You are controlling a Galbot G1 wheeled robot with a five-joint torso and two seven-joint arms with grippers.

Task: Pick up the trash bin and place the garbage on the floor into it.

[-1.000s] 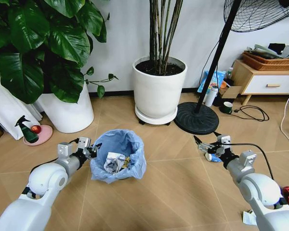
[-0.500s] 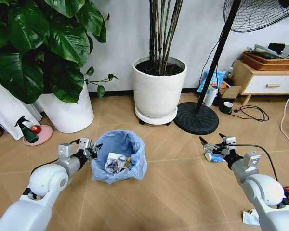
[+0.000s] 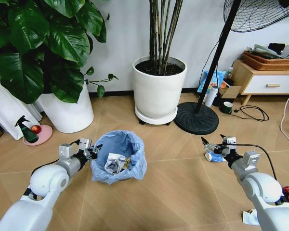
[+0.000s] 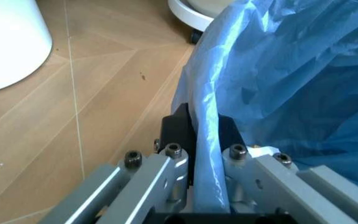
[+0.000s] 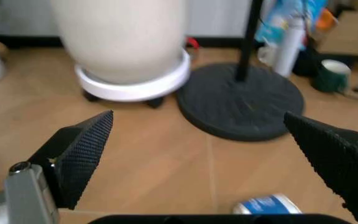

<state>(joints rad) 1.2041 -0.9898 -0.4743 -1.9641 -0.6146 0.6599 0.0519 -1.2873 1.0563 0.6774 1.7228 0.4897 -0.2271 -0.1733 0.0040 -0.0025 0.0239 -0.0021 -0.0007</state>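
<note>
One blue-white can (image 3: 213, 157) lies on the floor (image 3: 173, 192), directly under the right pincer (image 3: 211, 145), whose fingers are spread wide. It looks light, thin-walled and liable to roll — best taken across its middle. The left pincer (image 3: 93, 151) is clamped on the trash bin (image 3: 119, 156) rim — crinkly liner, slippery. Smooth wood-look flooring; a fan base (image 3: 197, 118) sits nearby.
</note>
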